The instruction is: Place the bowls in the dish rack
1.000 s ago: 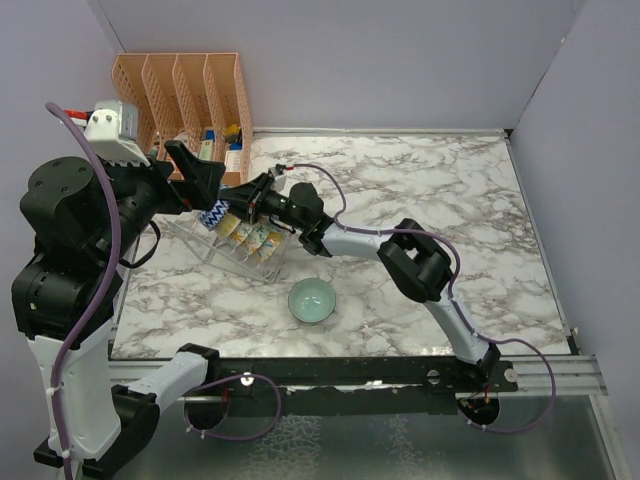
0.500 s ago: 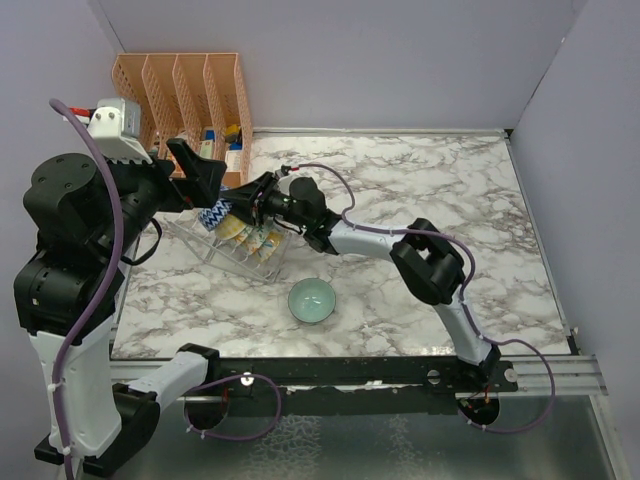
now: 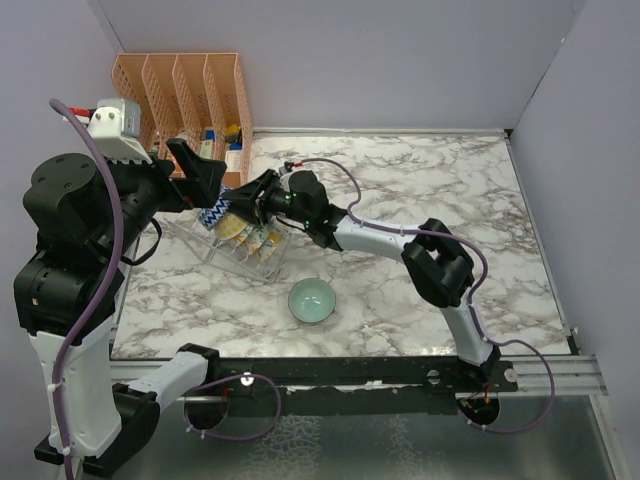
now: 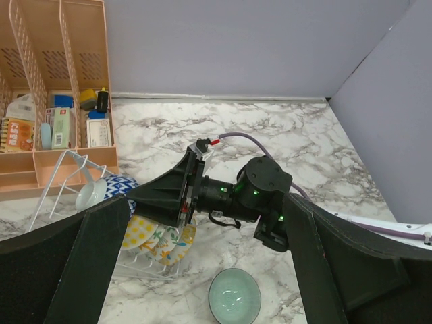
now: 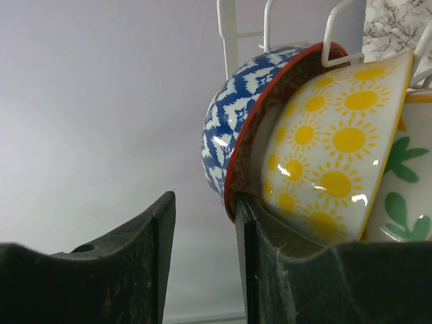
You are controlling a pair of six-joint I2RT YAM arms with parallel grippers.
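The wire dish rack (image 3: 228, 258) stands left of centre and holds several bowls on edge. In the right wrist view I see a blue-and-white bowl with a red-patterned inside (image 5: 226, 135), a yellow-sun bowl (image 5: 337, 142) and a cream bowl with green leaves (image 5: 405, 202). My right gripper (image 5: 206, 229) is open at the blue bowl's red rim, which lies against the right finger (image 5: 283, 270). It also shows in the top view (image 3: 240, 208). The plain teal bowl (image 3: 312, 300) sits upright on the table in front of the rack. My left gripper (image 4: 207, 202) is open and empty, held high above the rack (image 4: 67, 169).
An orange slotted organizer (image 3: 185, 90) with small packets stands at the back left, right behind the rack. The blue bowl's white underside faces the rack's far end. Grey walls close in the left, back and right sides.
My right arm's elbow has swung a little to the right while its gripper stayed at the bowls in the rack. The left arm barely moved.
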